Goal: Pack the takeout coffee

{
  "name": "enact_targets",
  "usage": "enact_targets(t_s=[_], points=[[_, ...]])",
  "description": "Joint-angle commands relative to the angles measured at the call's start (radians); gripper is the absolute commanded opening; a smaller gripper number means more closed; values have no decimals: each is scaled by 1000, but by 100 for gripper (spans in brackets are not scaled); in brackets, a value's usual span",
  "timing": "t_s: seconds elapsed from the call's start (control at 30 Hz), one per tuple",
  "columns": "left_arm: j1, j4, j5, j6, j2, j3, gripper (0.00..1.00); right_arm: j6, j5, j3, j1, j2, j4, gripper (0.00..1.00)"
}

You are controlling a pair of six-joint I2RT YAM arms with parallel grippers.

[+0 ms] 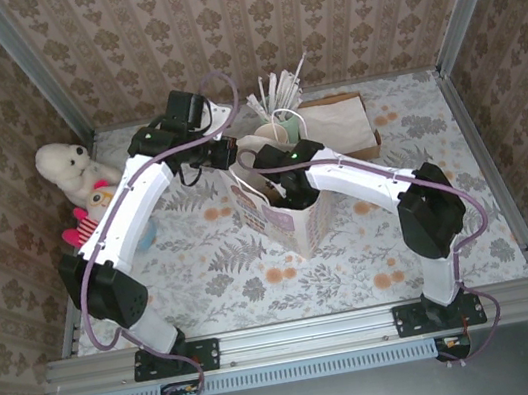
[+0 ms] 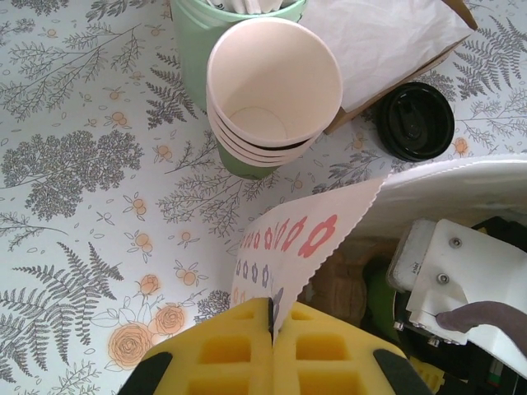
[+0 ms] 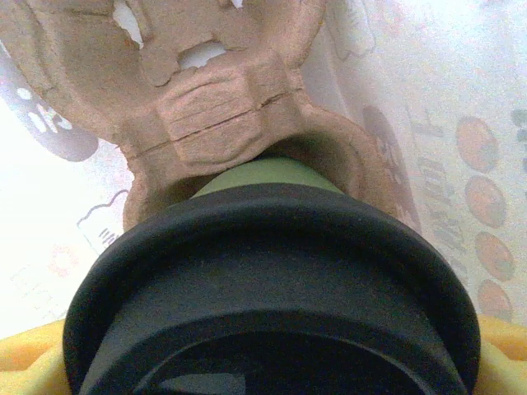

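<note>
The takeout coffee (image 3: 272, 271), a green cup under a round black lid, sits in a pocket of a brown pulp carrier (image 3: 214, 107) inside the white paper bag (image 1: 289, 226). My right gripper (image 3: 272, 366) reaches down into the bag (image 1: 289, 181), with a yellow pad (image 3: 25, 362) at each side of the lid, opening around the cup. My left gripper (image 2: 272, 317) is shut on the bag's flower-printed zigzag edge (image 2: 284, 243), holding it at the bag's far left corner (image 1: 229, 155). In the left wrist view the bag stands open, with the right gripper's white body (image 2: 453, 271) inside it.
A stack of cream cups (image 2: 272, 82) and a green holder of white straws (image 1: 285, 113) stand just behind the bag. A loose black lid (image 2: 416, 121) lies beside a brown box of white napkins (image 1: 345, 123). Plush toys (image 1: 73, 174) sit at the far left.
</note>
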Motion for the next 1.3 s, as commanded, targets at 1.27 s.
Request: enact_targets(t_s=[1.27], points=[[-5,24,-5,-9,-76,-54,0,-26,42,68,-1,-116,8,100]])
